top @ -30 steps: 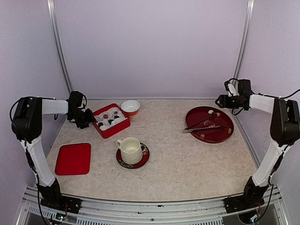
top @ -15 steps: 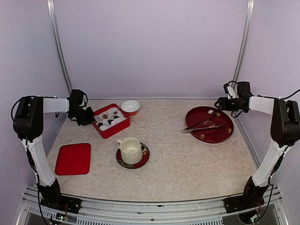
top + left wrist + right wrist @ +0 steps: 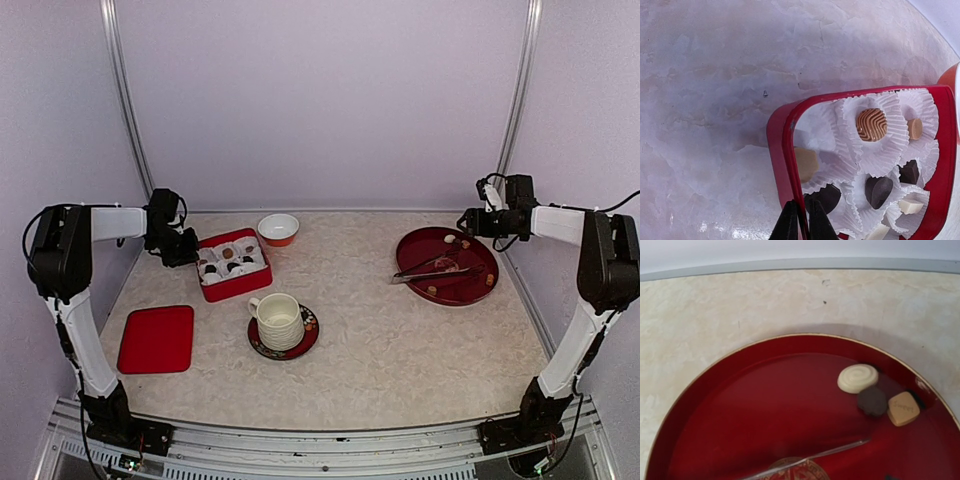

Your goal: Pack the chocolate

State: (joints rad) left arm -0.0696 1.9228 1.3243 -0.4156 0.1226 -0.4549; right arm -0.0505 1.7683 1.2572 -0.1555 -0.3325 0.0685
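1. The lid (image 3: 155, 340) lies flat on the table. It is nearer the arm bases than the left gripper and well apart from it.
2. We see the left gripper (image 3: 802, 226) clenched on the box (image 3: 780, 150). Its fingers (image 3: 788, 225) almost meet, with the thin red wall pinched between them, one finger outside and one inside.
3. Chocolate (image 3: 871, 124) sits in white paper cups inside the box, just ahead of those fingertips. A dark piece lies right by the inner finger and a tan cube just past it. A striped round piece, more dark ones and some white ones lie further on.
4. Right of the left gripper, the bowl (image 3: 278, 228) stands just off the box's far corner. The cup (image 3: 277, 320) stands on a saucer (image 3: 304, 343), nearer the bases.
5. The plate (image 3: 420, 247) lies under the right gripper, and the tongs (image 3: 430, 268) rest across it.
6. The right gripper (image 3: 466, 221) hovers over the plate's far rim. Its jaws are spread wide and we see nothing in them. Its fingers fall outside the wrist view.
7. Below that gripper, loose pieces huddle together on the plate: a white swirl (image 3: 857, 378), a dark one (image 3: 872, 400) and a tan one (image 3: 903, 409). We see two more pieces by the plate's near rim.
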